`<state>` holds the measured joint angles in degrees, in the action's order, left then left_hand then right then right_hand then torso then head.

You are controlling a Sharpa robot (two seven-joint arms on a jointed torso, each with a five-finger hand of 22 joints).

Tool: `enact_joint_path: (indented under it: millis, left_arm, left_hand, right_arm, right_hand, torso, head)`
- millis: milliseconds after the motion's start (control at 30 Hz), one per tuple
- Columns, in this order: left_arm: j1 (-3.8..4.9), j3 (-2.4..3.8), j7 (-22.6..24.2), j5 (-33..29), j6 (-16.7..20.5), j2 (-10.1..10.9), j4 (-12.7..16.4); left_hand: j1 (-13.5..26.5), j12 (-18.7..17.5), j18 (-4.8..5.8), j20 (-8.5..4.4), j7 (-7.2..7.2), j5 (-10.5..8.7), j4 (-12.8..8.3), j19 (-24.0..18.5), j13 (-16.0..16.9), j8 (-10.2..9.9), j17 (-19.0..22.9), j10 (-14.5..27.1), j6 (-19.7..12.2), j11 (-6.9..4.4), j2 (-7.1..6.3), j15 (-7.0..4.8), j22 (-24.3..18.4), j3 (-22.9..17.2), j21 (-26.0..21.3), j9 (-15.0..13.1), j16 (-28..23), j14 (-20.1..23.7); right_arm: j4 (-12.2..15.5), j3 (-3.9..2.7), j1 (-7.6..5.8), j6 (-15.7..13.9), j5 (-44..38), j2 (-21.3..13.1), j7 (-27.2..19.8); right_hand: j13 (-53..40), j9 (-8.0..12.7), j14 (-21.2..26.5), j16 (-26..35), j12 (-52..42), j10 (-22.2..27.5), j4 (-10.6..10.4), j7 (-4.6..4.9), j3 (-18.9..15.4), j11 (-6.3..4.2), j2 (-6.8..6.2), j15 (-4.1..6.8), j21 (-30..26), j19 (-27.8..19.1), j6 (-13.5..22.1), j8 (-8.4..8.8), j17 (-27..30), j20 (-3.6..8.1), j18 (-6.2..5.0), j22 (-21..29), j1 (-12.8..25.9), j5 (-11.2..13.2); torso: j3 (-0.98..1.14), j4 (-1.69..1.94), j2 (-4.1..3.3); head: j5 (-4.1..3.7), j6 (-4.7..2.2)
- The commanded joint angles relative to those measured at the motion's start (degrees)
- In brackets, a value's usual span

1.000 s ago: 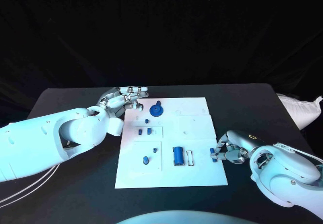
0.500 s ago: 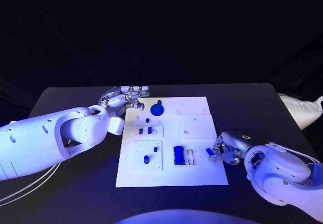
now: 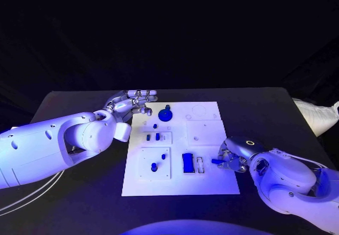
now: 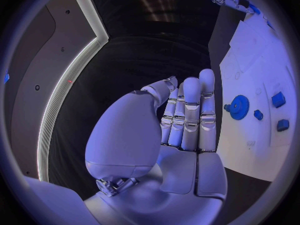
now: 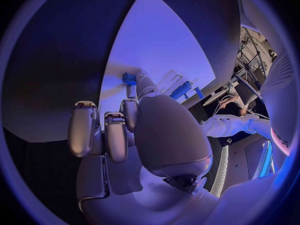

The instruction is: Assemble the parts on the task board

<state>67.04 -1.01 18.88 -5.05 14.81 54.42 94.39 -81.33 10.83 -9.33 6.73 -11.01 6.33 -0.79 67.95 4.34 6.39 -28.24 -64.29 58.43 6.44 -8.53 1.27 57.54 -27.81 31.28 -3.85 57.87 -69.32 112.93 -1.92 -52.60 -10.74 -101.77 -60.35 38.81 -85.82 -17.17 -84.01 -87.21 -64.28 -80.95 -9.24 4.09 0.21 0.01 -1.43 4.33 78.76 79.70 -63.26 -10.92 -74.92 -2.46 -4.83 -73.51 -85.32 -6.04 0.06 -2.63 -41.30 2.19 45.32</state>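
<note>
Black table [image 3: 78, 103] | right hand [image 3: 230, 157] pinches blue part [image 5: 129, 78] over task board [image 3: 212, 183] | left hand [image 4: 181, 120] flat, fingers together, holding nothing

Black worktop [image 3: 84, 196], dark matte surface. White task board [image 3: 212, 183] lies flat on its middle, long side running away from the robot. Board's near edge sits well in from the worktop's near edge. Bare black surface to either side of the board. White bag-like object [image 3: 319, 113] shows at the far right edge of the worktop; cannot tell if it rests on it.
</note>
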Motion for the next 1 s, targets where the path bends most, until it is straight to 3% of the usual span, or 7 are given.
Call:
enact_joint_path:
  millis: [33, 267, 500, 667, 767, 1000]
  left_arm:
    - [-0.01, 0.02, 0.2, 0.2, -1.1, -0.1, 0.1]
    - [-0.01, 0.01, 0.2, 0.2, -1.1, 0.0, 0.2]
    - [-0.01, 0.01, 0.2, 0.2, -1.1, 0.0, 0.2]
    - [-0.01, 0.00, 0.2, 0.2, -1.1, 0.0, 0.2]
    - [-0.01, 0.00, 0.2, 0.2, -1.1, 0.0, 0.2]
    - [-0.01, 0.00, 0.2, 0.2, -1.2, 0.0, 0.2]
  left_hand:
    - [0.1, 0.3, -1.10, 0.04, 0.03, -0.07, -0.4, -0.2, -0.1, -0.1, 0.1, 0.5, -0.3, 0.07, 0.67, -0.02, -0.1, 0.0, -0.3, 0.0, 0.2, 0.3]
    - [0.1, 0.3, -1.10, 0.04, 0.03, -0.07, -0.4, -0.2, -0.1, -0.1, 0.1, 0.5, -0.3, 0.07, 0.67, -0.02, -0.1, 0.0, -0.3, 0.0, 0.2, 0.3]
    - [0.1, 0.3, -1.10, 0.04, 0.03, -0.07, -0.4, -0.2, -0.1, -0.1, 0.1, 0.5, -0.3, 0.07, 0.67, -0.02, -0.1, 0.0, -0.3, 0.0, 0.2, 0.3]
    - [0.1, 0.3, -1.10, 0.04, 0.03, -0.07, -0.4, -0.2, -0.1, -0.1, 0.1, 0.5, -0.3, 0.07, 0.67, -0.02, -0.1, 0.0, -0.3, 0.0, 0.2, 0.3]
    - [0.1, 0.6, -1.11, 0.06, 0.03, -0.04, -0.6, -0.2, -0.1, 0.0, 0.2, 0.7, -0.4, 0.08, 0.89, 0.00, -0.1, 0.1, -0.4, 0.0, 0.3, 0.4]
    - [0.1, 0.7, -1.11, 0.06, 0.03, -0.04, -0.7, -0.2, -0.1, 0.0, 0.3, 0.7, -0.4, 0.08, 0.92, -0.01, -0.1, 0.1, -0.4, 0.0, 0.3, 0.4]
  right_arm:
    - [-0.9, 0.66, 0.79, 4.2, -1.9, 0.2, 2.1]
    - [-0.4, 0.65, 0.81, 0.0, 2.4, 0.1, 2.4]
    - [1.8, 0.41, 0.55, -6.4, 9.6, -0.8, 1.4]
    - [3.1, 0.23, -0.13, -10.2, 16.0, -1.4, 0.3]
    - [3.5, 0.19, -0.41, -11.6, 19.7, -1.6, -0.3]
    - [3.8, 0.16, -0.63, -12.6, 24.5, -1.4, -1.2]
  right_hand:
    - [12.8, -0.2, -4.9, -0.2, 0.3, -0.5, -0.3, -0.04, 0.9, -0.48, 3.22, -0.28, -0.4, -0.3, -0.3, -0.03, -9.6, 0.05, 0.89, 0.0, -2.2, -1.0]
    - [12.4, -0.5, -4.9, -0.3, 0.1, -0.9, -0.8, -0.20, 5.1, -0.60, 2.64, -0.13, -0.1, 0.0, -0.5, 0.50, -9.8, 0.17, 0.94, -0.3, -1.0, -7.2]
    - [11.9, -0.9, -5.0, -0.4, -0.6, -1.3, -1.7, -0.19, 7.7, -0.65, 2.04, -0.12, 0.2, 0.3, -0.6, 0.69, -10.1, 0.17, 1.05, -0.8, 0.9, -8.2]
    - [11.7, -1.2, -5.0, -0.4, -0.7, -1.4, -2.4, -0.22, 9.6, -0.66, 0.73, -0.14, 0.3, 0.4, -0.7, 0.87, -10.1, 0.17, 1.08, -1.0, 2.6, -9.7]
    - [11.3, -1.5, -5.1, -0.5, -1.1, -1.6, -2.8, -0.22, 10.4, -0.65, -0.78, -0.13, 0.4, 0.5, -0.9, 0.90, -10.3, 0.18, 1.11, -1.2, 4.1, -13.1]
    - [10.9, -1.8, -5.1, -0.6, -1.6, -1.9, -3.7, -0.25, 10.4, -0.65, -1.72, -0.16, 0.5, 0.7, -1.2, 0.91, -10.5, 0.17, 1.16, -1.4, 6.3, -14.7]
  torso:
    - [-0.05, 0.00, 0.02]
    - [0.02, -0.11, 0.04]
    - [0.00, -0.03, 0.02]
    - [-0.01, -0.02, 0.01]
    - [-0.03, -0.02, -0.02]
    - [-0.03, -0.02, -0.04]
  head:
    - [0.07, -0.04]
    - [0.18, -0.07]
    - [0.09, -0.07]
    - [0.05, -0.07]
    - [0.05, -0.01]
    - [0.37, 0.14]
